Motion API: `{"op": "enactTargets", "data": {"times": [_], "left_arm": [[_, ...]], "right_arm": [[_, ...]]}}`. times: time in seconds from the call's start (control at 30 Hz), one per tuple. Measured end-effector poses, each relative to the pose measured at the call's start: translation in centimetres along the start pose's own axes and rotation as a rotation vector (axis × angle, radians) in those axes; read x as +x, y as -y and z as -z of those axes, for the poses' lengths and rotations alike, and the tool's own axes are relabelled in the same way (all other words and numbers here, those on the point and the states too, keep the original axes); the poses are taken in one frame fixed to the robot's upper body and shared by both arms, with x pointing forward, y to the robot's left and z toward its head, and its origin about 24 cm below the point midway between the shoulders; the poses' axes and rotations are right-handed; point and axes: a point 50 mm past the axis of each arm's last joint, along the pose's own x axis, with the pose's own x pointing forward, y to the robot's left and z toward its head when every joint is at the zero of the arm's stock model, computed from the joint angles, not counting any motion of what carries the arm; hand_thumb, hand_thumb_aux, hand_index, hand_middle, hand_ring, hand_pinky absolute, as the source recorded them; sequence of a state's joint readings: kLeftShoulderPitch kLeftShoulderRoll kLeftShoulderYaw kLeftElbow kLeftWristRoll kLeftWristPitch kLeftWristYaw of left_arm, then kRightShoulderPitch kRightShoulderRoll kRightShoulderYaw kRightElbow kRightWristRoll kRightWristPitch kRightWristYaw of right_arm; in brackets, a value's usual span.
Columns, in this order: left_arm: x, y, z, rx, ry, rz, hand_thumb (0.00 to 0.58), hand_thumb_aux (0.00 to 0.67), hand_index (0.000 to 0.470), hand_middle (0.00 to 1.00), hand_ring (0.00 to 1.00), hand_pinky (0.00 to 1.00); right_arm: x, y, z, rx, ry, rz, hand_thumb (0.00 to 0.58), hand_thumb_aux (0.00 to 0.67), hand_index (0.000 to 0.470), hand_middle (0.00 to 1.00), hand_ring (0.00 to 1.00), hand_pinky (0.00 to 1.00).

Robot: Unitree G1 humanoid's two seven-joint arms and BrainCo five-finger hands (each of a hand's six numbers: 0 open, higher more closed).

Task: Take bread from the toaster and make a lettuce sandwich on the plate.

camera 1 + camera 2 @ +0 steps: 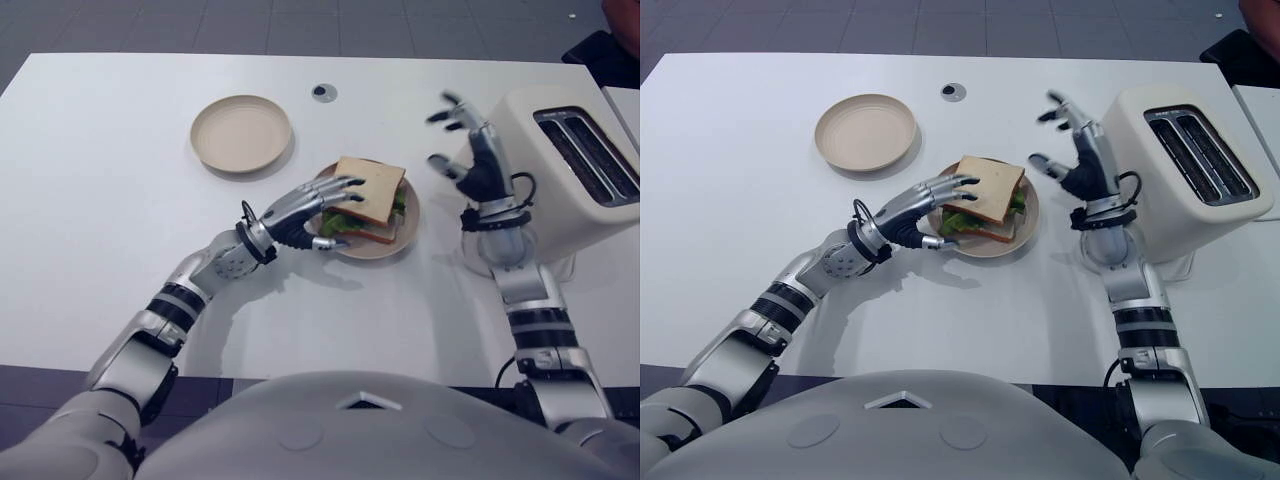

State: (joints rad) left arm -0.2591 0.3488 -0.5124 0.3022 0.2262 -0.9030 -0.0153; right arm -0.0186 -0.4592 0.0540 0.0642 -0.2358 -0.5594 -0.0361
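Desk (100, 200) is white and wide, and all the things sit on top of it. Take the plate with the food as the middle of a clock, with 12 o'clock pointing away from the robot.

Closest to the robot is the left hand (290, 215). It comes in from 8 o'clock. Its fingers (340, 184) curve over the 9 o'clock edge of the sandwich (372, 190), and the tips hover above the top bread. The thumb sits low, by the edge of the plate (375, 250). So the left hand is reaching over the sandwich at its side, with no hold.

The sandwich lies on this small tan plate. It has a slice of bread on top and a slice below. Green lettuce (338, 222) peeks out between the two slices on the side by the left hand. The top slice is turned a little, but one edge still faces 12 o'clock.

At 3 o'clock is the right hand (480, 165). It is up in the air, above the desk. Its fingers are spread wide, and it is released, with nothing in it. It is near the plate but does not touch it.

Past the right hand, still at 3 o'clock, stands the toaster (545, 190). It is white with two long dark slots on top. It sits just beside the right hand.

At 10 o'clock lies a second tan plate (240, 132), with nothing on it. It is near the sandwich plate but apart from it.

Farthest away, at 12 o'clock, is a small round dark hole (324, 93) in the desk.
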Motion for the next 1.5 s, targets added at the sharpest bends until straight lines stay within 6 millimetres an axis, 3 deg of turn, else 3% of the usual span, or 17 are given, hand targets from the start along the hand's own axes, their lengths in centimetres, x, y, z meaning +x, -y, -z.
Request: {"op": "enactTargets", "data": {"times": [0.1, 0.2, 0.27, 0.33, 0.4, 0.57, 0.7, 0.73, 0.77, 0.8, 0.83, 0.87, 0.93, 1.0, 1.07, 1.17, 1.5], "left_arm": [[0.2, 0.0, -2.5, -0.234, 0.145, -0.017, 0.580, 0.670, 0.470, 1.00, 1.00, 1.00], [-1.7, 1.7, -3.5, -0.429, 0.141, 0.171, 0.580, 0.670, 0.470, 1.00, 1.00, 1.00], [-3.7, 3.5, -2.4, -0.417, 0.014, 0.358, 0.580, 0.670, 0.470, 1.00, 1.00, 1.00], [-5.6, 5.1, 0.3, -0.274, -0.204, 0.516, 0.580, 0.670, 0.470, 1.00, 1.00, 1.00], [-5.0, 4.6, 2.5, -0.108, -0.295, 0.509, 0.580, 0.670, 0.470, 1.00, 1.00, 1.00], [-1.5, 2.9, 7.0, 0.199, -0.465, 0.326, 0.580, 0.670, 0.470, 1.00, 1.00, 1.00], [-1.0, 2.7, 7.8, 0.252, -0.473, 0.262, 0.580, 0.670, 0.470, 1.00, 1.00, 1.00], [-1.1, 2.7, 7.7, 0.223, -0.455, 0.250, 0.578, 0.633, 0.444, 1.00, 1.00, 1.00], [-1.4, 2.5, 7.4, 0.186, -0.427, 0.228, 0.538, 0.489, 0.343, 1.00, 1.00, 1.00], [-1.7, 2.6, 6.9, 0.141, -0.394, 0.210, 0.447, 0.349, 0.245, 0.00, 0.00, 0.00], [-2.0, 2.5, 6.5, 0.107, -0.368, 0.193, 0.053, 0.032, 0.022, 0.00, 0.00, 0.00], [-2.5, 2.6, 5.6, 0.056, -0.309, 0.176, 0.000, 0.000, 0.000, 0.00, 0.00, 0.00], [-2.4, 1.7, 4.0, -0.022, -0.199, 0.074, 0.000, 0.000, 0.000, 0.00, 0.00, 0.00], [-2.3, -0.4, 2.8, -0.122, -0.110, -0.183, 0.000, 0.000, 0.000, 0.00, 0.00, 0.00], [-2.0, -2.5, 2.7, -0.143, -0.089, -0.392, 0.000, 0.000, 0.000, 0.00, 0.00, 0.00], [-2.7, -4.4, 4.6, -0.127, -0.248, -0.578, 0.000, 0.000, 0.000, 0.00, 0.00, 0.00], [-1.4, -4.5, 4.9, -0.175, -0.261, -0.700, 0.000, 0.000, 0.000, 0.00, 0.00, 0.00]], "right_arm": [[-1.6, -1.1, -2.2, 0.232, 0.105, -0.181, 0.580, 0.670, 0.470, 1.00, 1.00, 1.00], [-4.6, -3.2, -3.5, 0.387, 0.171, -0.487, 0.580, 0.670, 0.470, 1.00, 1.00, 1.00], [-6.5, -4.5, -3.2, 0.421, 0.152, -0.676, 0.580, 0.670, 0.470, 1.00, 1.00, 1.00], [-7.8, -5.7, -1.9, 0.393, 0.074, -0.792, 0.580, 0.670, 0.470, 1.00, 1.00, 1.00], [-8.2, -6.8, -0.1, 0.316, -0.025, -0.876, 0.580, 0.670, 0.470, 1.00, 1.00, 1.00], [-2.4, -6.3, 3.5, 0.036, -0.177, -0.596, 0.580, 0.670, 0.470, 1.00, 1.00, 1.00], [-0.8, -5.7, 5.3, -0.066, -0.278, -0.382, 0.580, 0.670, 0.470, 1.00, 1.00, 1.00], [-0.7, -5.6, 5.5, -0.070, -0.290, -0.334, 0.580, 0.670, 0.470, 1.00, 1.00, 1.00], [-0.7, -5.6, 5.5, -0.063, -0.287, -0.309, 0.554, 0.528, 0.370, 0.59, 0.59, 0.59], [-0.9, -5.6, 5.4, -0.038, -0.282, -0.295, 0.466, 0.373, 0.262, 0.00, 0.00, 0.00], [-1.0, -5.5, 5.2, -0.007, -0.272, -0.283, 0.000, 0.000, 0.000, 0.00, 0.00, 0.00], [-1.3, -5.3, 4.6, 0.051, -0.238, -0.265, 0.000, 0.000, 0.000, 0.00, 0.00, 0.00], [-1.2, -4.5, 3.0, 0.144, -0.149, -0.209, 0.000, 0.000, 0.000, 0.00, 0.00, 0.00], [-0.1, -2.4, 1.1, 0.209, -0.021, -0.036, 0.000, 0.000, 0.000, 0.00, 0.00, 0.00], [0.8, -1.3, 0.3, 0.235, 0.028, 0.131, 0.000, 0.000, 0.000, 0.00, 0.00, 0.00], [2.0, -1.1, 1.2, 0.248, -0.041, 0.273, 0.000, 0.000, 0.000, 0.00, 0.00, 0.00], [4.0, -3.4, 1.2, 0.329, -0.070, 0.390, 0.000, 0.000, 0.000, 0.00, 0.00, 0.00]]}}
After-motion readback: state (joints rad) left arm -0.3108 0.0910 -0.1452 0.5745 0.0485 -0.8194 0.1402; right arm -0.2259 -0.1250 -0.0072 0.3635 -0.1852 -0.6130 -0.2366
